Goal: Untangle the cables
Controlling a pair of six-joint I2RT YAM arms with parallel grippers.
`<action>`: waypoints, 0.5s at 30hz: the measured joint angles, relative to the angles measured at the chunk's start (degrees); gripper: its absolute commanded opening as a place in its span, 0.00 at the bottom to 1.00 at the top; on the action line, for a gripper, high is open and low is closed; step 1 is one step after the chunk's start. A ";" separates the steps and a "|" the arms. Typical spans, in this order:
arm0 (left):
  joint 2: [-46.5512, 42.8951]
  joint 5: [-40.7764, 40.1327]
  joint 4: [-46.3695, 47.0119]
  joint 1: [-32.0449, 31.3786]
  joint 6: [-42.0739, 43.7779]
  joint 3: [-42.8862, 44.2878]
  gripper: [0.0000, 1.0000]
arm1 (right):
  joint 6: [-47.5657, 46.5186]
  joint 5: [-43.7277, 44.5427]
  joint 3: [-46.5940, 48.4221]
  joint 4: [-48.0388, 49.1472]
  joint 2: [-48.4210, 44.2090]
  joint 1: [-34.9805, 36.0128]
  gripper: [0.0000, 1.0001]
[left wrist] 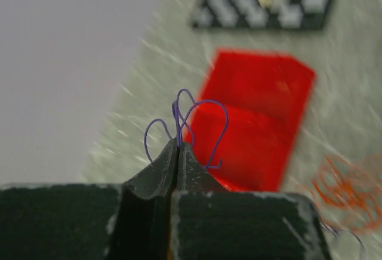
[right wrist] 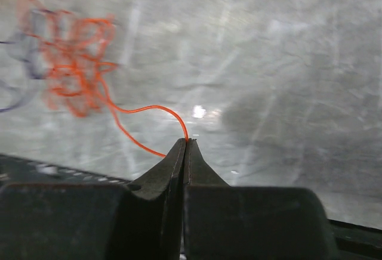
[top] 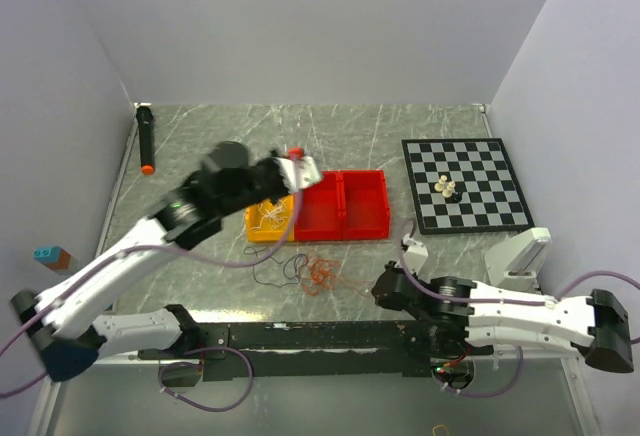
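Observation:
My left gripper is shut on a thin purple cable whose loops stick up past the fingertips. In the top view it is raised over the gap between the yellow tray and the red tray. My right gripper is shut on one end of an orange-red cable, which trails left to a loose orange clump on the table. That clump lies in front of the trays, with a dark thin cable beside it. A white cable lies in the yellow tray.
A chessboard with a few pieces lies at the right. A black marker with a red tip lies at the far left. A small blue and brown block sits off the left edge. The red tray also shows in the left wrist view.

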 measured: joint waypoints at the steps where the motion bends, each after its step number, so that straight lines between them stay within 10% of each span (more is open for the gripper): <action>1: 2.23 0.48 -0.81 0.02 -0.55 -1.70 0.01 | -0.11 0.26 0.00 0.02 -1.95 0.04 0.00; 13: 23.37 1.31 -1.03 1.36 -4.79 -4.11 0.01 | -1.51 2.12 0.00 -0.02 -8.72 0.55 0.00; 15: 26.01 1.20 -0.39 1.84 -4.79 -3.96 0.22 | -1.92 2.23 0.00 -0.02 -8.74 0.68 0.00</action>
